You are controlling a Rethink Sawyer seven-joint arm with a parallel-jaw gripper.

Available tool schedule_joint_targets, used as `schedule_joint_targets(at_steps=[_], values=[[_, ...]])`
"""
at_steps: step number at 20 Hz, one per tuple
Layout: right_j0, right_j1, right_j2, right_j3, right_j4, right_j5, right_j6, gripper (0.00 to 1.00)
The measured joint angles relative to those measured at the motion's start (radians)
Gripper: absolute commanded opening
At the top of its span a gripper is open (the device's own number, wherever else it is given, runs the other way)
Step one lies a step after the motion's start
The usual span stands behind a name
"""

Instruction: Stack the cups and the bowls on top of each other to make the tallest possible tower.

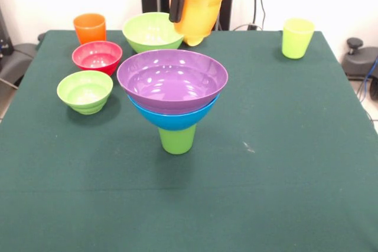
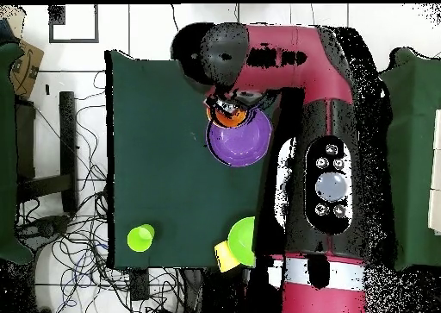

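In the front view a tower stands mid-table: a green cup point(image 1: 176, 140) at the bottom, a large blue bowl point(image 1: 171, 120) on it, and a wide purple bowl point(image 1: 172, 79) on top. Above it my gripper point(image 1: 195, 5) is shut on an orange-yellow cup point(image 1: 201, 10), which hangs tilted in the air near the tower. One black finger point(image 1: 176, 1) shows on the cup's left side; the other is hidden. From overhead the purple bowl point(image 2: 239, 142) shows beside the red arm point(image 2: 319, 111).
At the left stand an orange cup point(image 1: 90, 28), a small red bowl point(image 1: 97, 57) and a small lime green bowl point(image 1: 85, 91). A large lime green bowl point(image 1: 152, 30) point(image 2: 244, 239) sits at the table's far edge. A yellow-green cup point(image 1: 296, 37) point(image 2: 140, 237) stands far right.
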Motion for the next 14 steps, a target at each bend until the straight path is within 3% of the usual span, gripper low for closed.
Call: schedule_joint_targets(at_steps=[14], values=[[-0.008,0.019,0.002,-0.025,-0.066,0.0,0.0,0.0]])
